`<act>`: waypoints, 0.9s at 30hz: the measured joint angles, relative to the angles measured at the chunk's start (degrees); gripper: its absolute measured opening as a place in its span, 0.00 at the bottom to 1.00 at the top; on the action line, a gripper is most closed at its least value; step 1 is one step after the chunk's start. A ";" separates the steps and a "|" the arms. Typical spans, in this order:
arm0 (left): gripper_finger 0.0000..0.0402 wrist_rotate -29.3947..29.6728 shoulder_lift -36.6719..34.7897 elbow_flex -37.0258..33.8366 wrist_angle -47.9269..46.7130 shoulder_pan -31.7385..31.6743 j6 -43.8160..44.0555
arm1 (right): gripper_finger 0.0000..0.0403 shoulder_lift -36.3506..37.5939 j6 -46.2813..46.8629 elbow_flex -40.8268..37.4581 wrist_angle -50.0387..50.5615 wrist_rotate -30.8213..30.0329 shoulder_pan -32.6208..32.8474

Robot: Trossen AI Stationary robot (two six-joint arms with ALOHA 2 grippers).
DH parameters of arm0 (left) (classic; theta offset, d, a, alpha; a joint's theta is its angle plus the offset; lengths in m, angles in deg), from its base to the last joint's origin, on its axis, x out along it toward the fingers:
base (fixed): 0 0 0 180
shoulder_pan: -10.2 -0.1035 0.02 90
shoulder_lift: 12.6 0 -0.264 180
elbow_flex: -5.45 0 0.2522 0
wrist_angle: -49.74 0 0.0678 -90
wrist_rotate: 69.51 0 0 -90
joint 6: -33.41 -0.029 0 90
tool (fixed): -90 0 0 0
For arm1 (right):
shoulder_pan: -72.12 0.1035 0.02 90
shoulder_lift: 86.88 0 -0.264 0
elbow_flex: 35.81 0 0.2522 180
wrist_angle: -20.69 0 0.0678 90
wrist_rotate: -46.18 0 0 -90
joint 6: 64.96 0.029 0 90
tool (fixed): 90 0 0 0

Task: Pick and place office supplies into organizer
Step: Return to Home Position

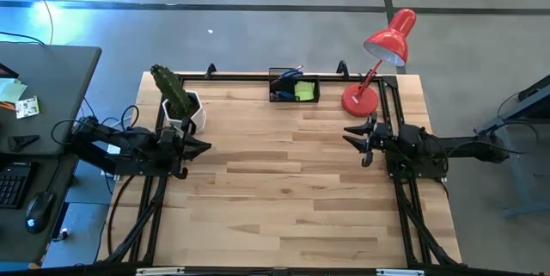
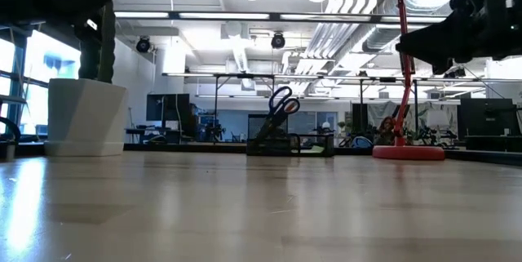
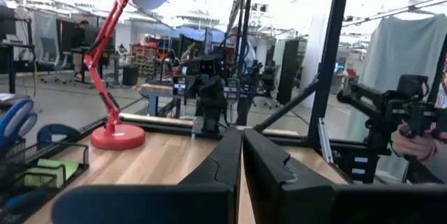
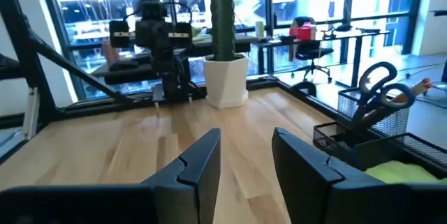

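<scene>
Retreat, not reach, is my reading of the step in hand, so what counts is how the small black wire-mesh desk organizer lies from each arm. It sits at the table's far edge with its long axis running along that edge, and both grippers hang well apart from it on its near side. The left gripper, fingers pressed together in its wrist view, is off the organizer's left end and the farther of the two. The right gripper, fingers parted with nothing between them, is off the organizer's right end and nearer. Inside the organizer the blue-handled scissors stand handles-up in its left part, and the lime-green square sticky-note pad lies flat in its right part. The red desk lamp stands just beside the organizer's right end, close to the right gripper, so I judge that arm has the tighter path.
</scene>
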 joint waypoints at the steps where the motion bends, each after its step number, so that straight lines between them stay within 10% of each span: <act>1: 0.02 -0.10 0.02 0.13 -0.03 -0.01 0.06 | 0.31 1.42 -0.12 -0.01 1.12 -0.54 0.57; 17: 0.01 -10.96 -0.02 0.21 -0.34 -0.20 -6.09 | 0.31 8.94 -3.68 -0.01 7.60 -2.01 5.65; 27: 0.00 -24.46 -0.02 0.21 -0.44 -14.67 0.01 | 0.31 8.92 -2.33 -0.01 7.74 -0.64 5.65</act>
